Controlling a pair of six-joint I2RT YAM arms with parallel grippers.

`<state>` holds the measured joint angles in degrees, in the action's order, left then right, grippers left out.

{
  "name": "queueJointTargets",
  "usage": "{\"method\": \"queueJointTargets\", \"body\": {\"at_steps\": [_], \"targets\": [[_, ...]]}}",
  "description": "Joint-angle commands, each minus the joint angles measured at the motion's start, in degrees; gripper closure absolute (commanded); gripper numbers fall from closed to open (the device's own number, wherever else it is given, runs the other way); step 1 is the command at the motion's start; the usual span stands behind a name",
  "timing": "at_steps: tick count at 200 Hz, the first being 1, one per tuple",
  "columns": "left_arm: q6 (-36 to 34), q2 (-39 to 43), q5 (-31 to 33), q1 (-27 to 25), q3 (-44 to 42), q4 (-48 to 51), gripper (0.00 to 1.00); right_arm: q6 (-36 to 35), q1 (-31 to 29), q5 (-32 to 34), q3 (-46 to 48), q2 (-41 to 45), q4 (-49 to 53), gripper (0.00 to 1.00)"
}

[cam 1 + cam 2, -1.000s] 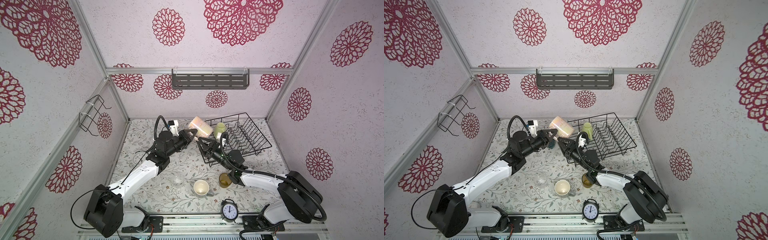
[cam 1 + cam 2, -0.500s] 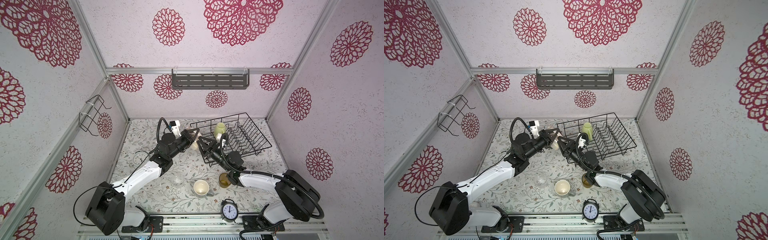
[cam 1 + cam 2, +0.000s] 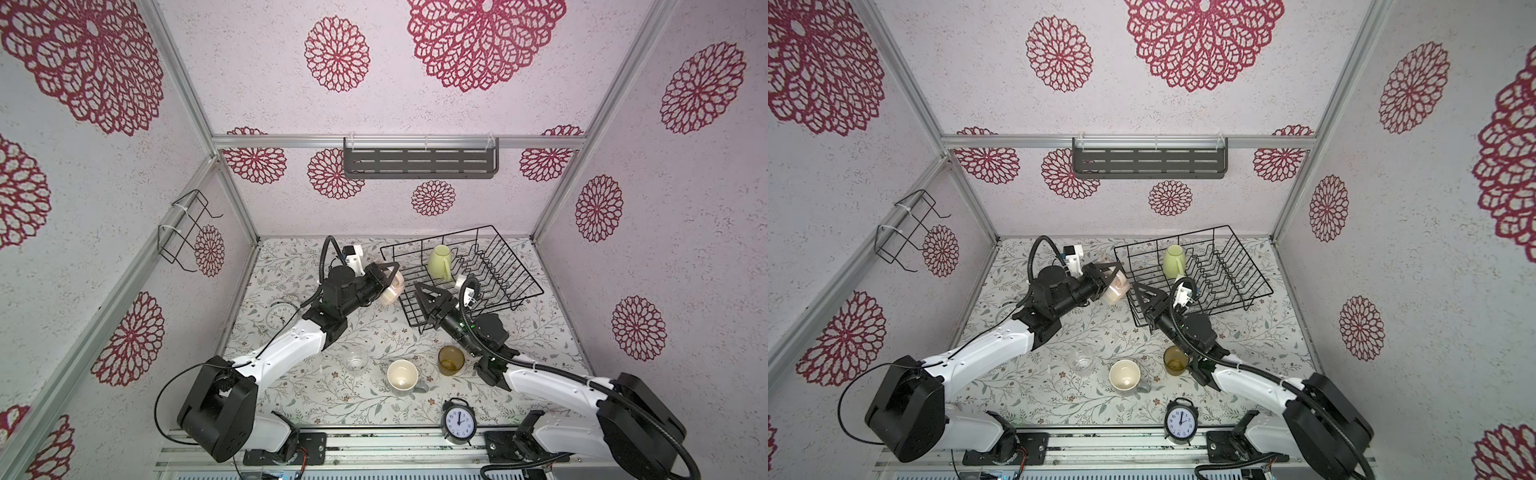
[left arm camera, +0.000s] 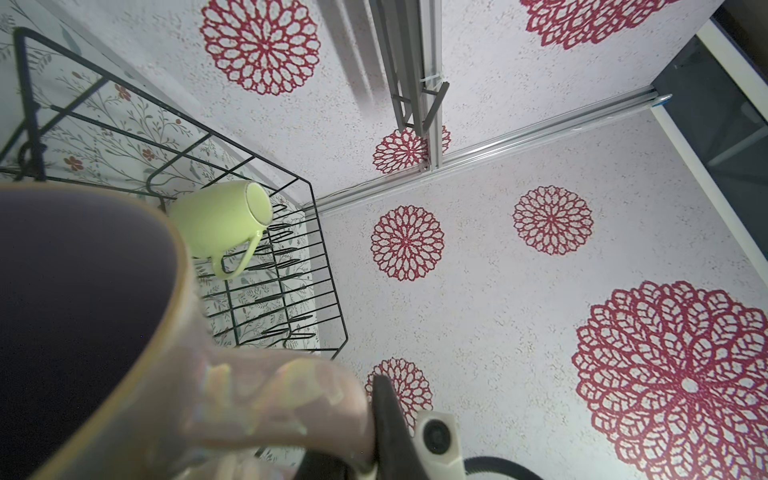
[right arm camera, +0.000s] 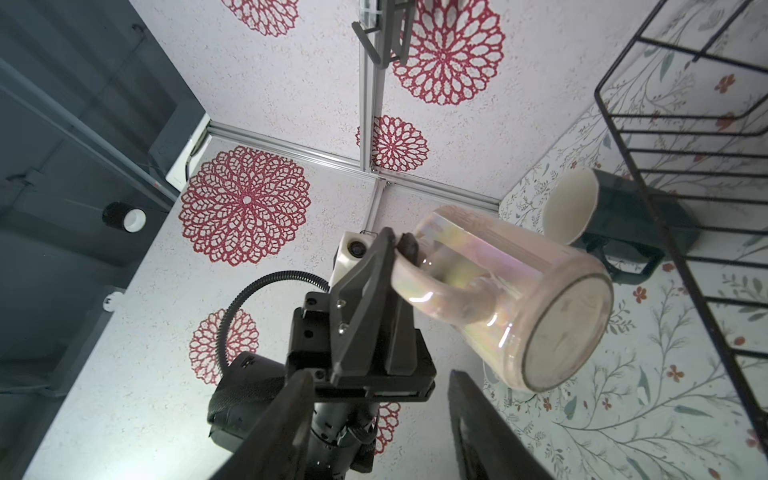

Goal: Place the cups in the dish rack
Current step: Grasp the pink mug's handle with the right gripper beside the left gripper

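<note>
STEP: loading pale pink mug (image 3: 392,291) | LEFT end effector (image 5: 399,245) clenched on its handle, mug tilted mid-frame, just left of dish rack (image 3: 520,258) | RIGHT end effector (image 3: 424,297) released (empty) | NEXT: probably clear rim, seat mug.

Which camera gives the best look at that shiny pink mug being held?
The right wrist view: the whole pink mug shows, tilted, its handle pinched by the left gripper. The left wrist view shows only the pink mug's rim, dark inside and handle; in both top views it is small, partly behind the gripper.
</note>
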<state>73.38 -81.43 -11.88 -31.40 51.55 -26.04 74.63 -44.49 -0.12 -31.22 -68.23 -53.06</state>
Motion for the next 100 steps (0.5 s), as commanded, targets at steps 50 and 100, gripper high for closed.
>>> {"method": "queueJointTargets", "body": {"at_steps": [50, 100], "targets": [[-4.1, 4.4, -3.9, 2.6, 5.8, 11.9, 1.0, -61.0, 0.2, -1.7, -11.5, 3.3, 38.0, 0.43], [0.5, 6.1, -5.5, 2.6, 5.6, 11.5, 1.0, -74.4, 0.2, -7.3, -6.6, 4.0, 27.8, 0.14]]}}
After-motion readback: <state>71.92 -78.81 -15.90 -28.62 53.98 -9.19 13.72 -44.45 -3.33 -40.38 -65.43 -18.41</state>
